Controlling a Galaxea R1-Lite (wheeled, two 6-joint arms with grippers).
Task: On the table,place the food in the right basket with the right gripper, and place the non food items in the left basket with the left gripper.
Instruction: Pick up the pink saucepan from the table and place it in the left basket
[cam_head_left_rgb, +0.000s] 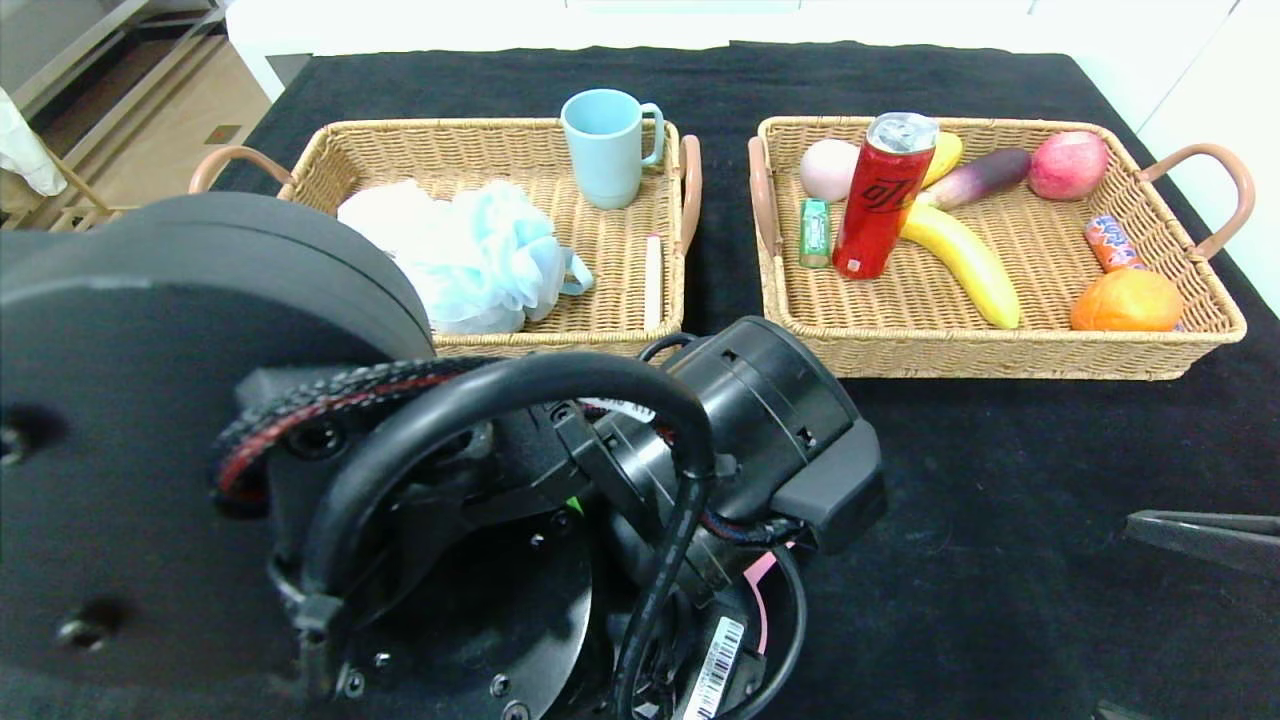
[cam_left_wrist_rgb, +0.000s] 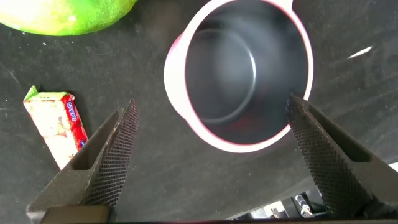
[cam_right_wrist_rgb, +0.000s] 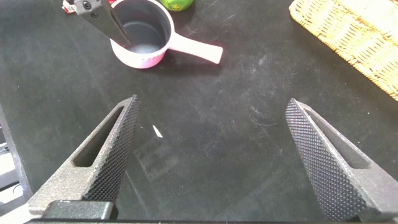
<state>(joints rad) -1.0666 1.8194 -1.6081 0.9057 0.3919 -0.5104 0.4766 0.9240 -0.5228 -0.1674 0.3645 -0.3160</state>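
Left claw (cam_left_wrist_rgb: 208, 155) hangs spread wide over the pink pot (cam_left_wrist_rgb: 239, 71), lining up a grab; right claw (cam_right_wrist_rgb: 211, 155) waits agape above the worktop (cam_right_wrist_rgb: 249, 143).

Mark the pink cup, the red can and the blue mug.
pink cup (cam_left_wrist_rgb: 239, 140), left wrist view, on its near rim.
red can (cam_head_left_rgb: 880, 205), head view, on its label, mid-body.
blue mug (cam_head_left_rgb: 603, 160), head view, on its outer wall.

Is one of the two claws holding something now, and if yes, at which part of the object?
Nothing is held. The left claw is open above the pink pot, its fingers on either side of the rim without closing. The right claw is open over bare black table.
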